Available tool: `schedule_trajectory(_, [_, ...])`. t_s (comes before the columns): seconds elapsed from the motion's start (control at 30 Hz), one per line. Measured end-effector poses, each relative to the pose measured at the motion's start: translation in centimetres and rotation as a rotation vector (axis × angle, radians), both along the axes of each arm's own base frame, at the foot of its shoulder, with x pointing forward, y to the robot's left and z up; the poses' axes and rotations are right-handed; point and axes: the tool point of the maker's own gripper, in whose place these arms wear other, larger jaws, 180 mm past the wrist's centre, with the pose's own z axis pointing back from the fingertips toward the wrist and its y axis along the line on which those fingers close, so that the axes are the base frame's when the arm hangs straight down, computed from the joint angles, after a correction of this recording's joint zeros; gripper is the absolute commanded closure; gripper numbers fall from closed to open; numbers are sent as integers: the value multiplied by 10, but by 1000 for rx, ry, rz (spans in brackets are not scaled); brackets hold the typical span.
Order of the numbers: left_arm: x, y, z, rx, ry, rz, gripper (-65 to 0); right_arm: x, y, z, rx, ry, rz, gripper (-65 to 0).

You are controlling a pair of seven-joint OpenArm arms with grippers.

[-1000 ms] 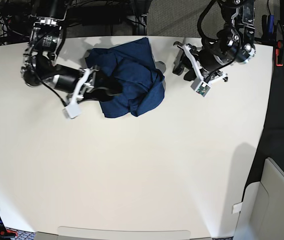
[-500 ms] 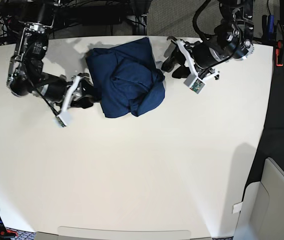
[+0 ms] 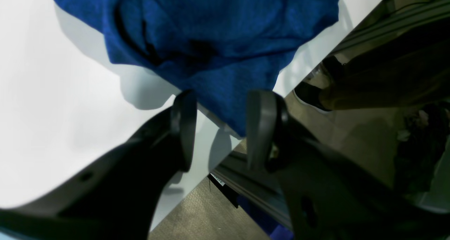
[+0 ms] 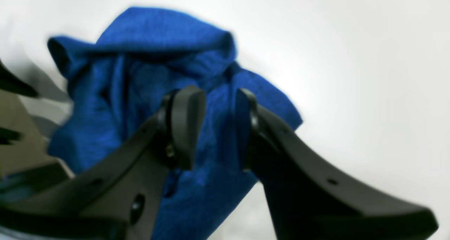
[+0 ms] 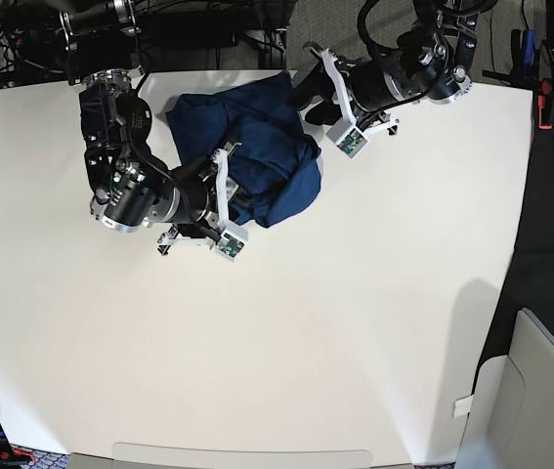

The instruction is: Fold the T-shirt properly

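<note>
T-shirt [image 5: 247, 161] sits bunched at the desk's [image 5: 355, 322] far edge, not yet flattened. Right claw [image 4: 211, 127] has swung back to its near side, narrowed, fabric behind the gap, grip unclear. Left claw [image 3: 219, 127] has moved to the far corner, half open, hem between the tips. Soft heathered knit, lumpy folds.

My right gripper [image 5: 230, 191] swings over the T-shirt's [image 5: 257, 147] 7 o'clock edge, jaws narrowing; my left gripper [image 5: 306, 93] reaches its 1 o'clock corner.
</note>
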Motion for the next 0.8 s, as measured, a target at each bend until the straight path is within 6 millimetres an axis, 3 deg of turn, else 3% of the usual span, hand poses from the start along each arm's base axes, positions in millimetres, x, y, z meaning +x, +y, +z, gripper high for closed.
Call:
schedule_trajectory(0.33, [-3, 9, -17, 25, 52, 16, -209, -27, 39, -21, -16, 80, 159, -173])
schedule_trajectory(0.5, [0, 23, -29, 43, 82, 61, -209, -50, 71, -4, 166, 153, 247, -173])
schedule_trajectory(0.67, [7, 41, -34, 68, 85, 112, -209, -61, 67, -5, 252, 244, 252, -173])
schedule_trajectory(0.8, [7, 53, -44, 115, 96, 134, -209, -72, 77, 8, 360, 289, 280, -173])
